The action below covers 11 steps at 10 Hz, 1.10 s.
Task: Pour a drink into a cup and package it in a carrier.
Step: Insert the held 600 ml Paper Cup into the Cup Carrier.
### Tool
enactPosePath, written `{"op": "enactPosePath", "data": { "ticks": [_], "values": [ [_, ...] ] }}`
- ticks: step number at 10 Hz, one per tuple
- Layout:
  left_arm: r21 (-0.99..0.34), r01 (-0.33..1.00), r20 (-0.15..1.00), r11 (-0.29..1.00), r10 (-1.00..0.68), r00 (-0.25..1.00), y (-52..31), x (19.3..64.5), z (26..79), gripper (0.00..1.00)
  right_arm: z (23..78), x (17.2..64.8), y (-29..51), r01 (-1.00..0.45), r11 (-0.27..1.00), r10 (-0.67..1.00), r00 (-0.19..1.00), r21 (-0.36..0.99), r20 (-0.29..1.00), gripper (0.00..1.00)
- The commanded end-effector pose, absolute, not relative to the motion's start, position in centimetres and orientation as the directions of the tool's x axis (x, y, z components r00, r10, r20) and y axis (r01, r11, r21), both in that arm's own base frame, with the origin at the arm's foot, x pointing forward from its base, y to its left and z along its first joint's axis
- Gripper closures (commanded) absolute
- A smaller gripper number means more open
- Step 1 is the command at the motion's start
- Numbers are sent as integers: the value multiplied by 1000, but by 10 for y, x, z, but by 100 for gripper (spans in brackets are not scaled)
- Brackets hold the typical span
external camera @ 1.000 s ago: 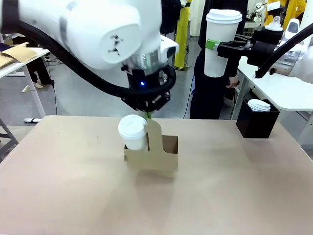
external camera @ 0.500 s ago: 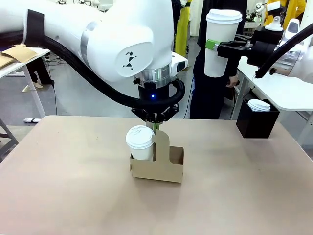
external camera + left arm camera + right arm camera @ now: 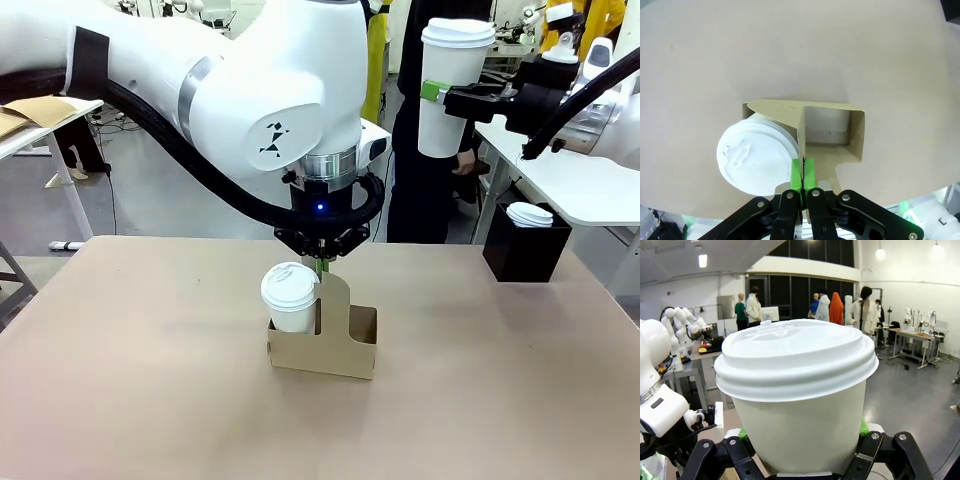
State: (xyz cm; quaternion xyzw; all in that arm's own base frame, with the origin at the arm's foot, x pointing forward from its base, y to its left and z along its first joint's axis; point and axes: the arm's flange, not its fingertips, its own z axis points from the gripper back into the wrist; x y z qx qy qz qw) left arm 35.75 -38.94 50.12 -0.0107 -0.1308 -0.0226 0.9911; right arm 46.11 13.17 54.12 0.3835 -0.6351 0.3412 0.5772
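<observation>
Cardboard carrier (image 3: 345, 350) holding lidded cup (image 3: 290, 297), handle pinched in closed left tool (image 3: 320, 264); right tool (image 3: 440, 97) clamped on second cup (image 3: 456, 62), far right.

left gripper (image 3: 320, 265), pinching the handle panel of the carrier (image 3: 345, 350), now farther toward picture right and lower than a second ago, carrier no longer tilted, sits level on the table (image 3: 140, 380), lidded cup (image 3: 290, 297) carried along in its hole
</observation>
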Motion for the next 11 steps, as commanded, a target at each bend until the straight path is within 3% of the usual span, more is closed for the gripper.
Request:
{"op": "enactPosePath", "data": {
  "ticks": [1, 4, 5, 6, 7, 8, 9, 11],
  "values": [
    [-19, 49, 252, 999, -42, 967, -386, 358, 502, 98, 544, 460, 133, -879, 477, -90, -58, -8, 994, 19],
    [-19, 49, 252, 999, -42, 967, -386, 358, 502, 98, 544, 460, 133, -879, 477, -90, -58, -8, 994, 19],
    [-16, 46, 260, 999, -40, 965, -389, 358, 502, 40, 544, 460, 133, -879, 477, -90, -58, -8, 994, 19],
    [-47, 56, 268, 997, -42, 963, -377, 356, 510, 40, 544, 460, 133, -879, 477, -90, -58, -8, 994, 19],
    [-88, 112, 260, 990, -86, 962, -370, 350, 522, 0, 544, 460, 133, -879, 477, -90, -58, -8, 994, 19],
    [-92, 136, 295, 986, -104, 950, -363, 345, 536, 36, 541, 461, 132, -881, 473, -93, -40, 9, 995, 19],
    [-113, 184, 313, 976, -141, 939, -352, 339, 549, 0, 535, 467, 123, -909, 417, -107, -22, 24, 994, 19],
    [-151, 378, 349, 913, -309, 885, -315, 331, 577, 0, 506, 475, 112, -961, 278, -135, -30, 9, 990, 19]
  ]
}}
